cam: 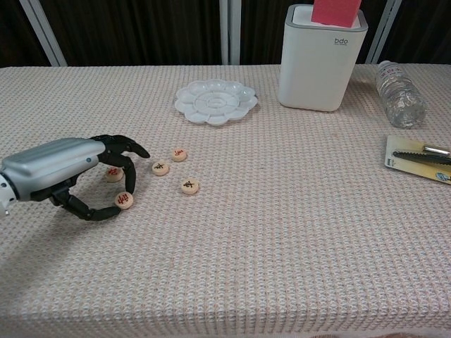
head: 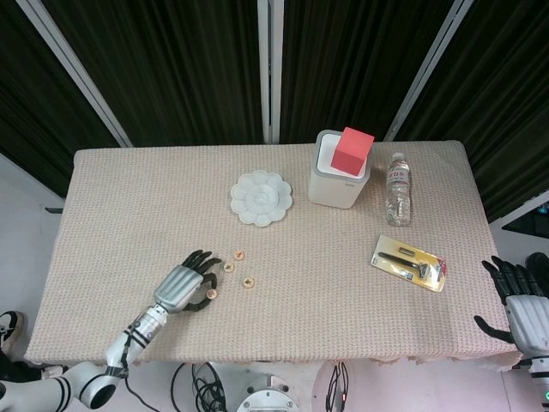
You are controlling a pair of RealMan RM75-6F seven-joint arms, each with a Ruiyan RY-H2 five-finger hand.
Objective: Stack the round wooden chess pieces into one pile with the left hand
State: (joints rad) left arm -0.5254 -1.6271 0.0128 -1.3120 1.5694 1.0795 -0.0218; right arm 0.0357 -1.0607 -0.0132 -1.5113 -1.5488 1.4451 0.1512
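- Left hand low over table, near-left side, palm down, fingers curled.
- Thumb and a finger pinch one piece; in chest view it sits between the fingertips, tilted, red mark up. Cannot tell if it is off the cloth.
- Second piece just behind, under the curled fingers, partly hidden.
- Third piece to the right of the hand, flat, apart from the rest.
- Fourth piece and fifth piece further back, near each other, not touching. All five lie singly, no pile.
- Right hand at near-right table edge in head view, fingers spread, holding nothing.
- Card with a dark tool on it, right side.
- Palette, white, flower-shaped, mid-table behind the pieces.
- Bottle lying far right.
- Bin, white, upright beside palette, red block sticking out of its top.
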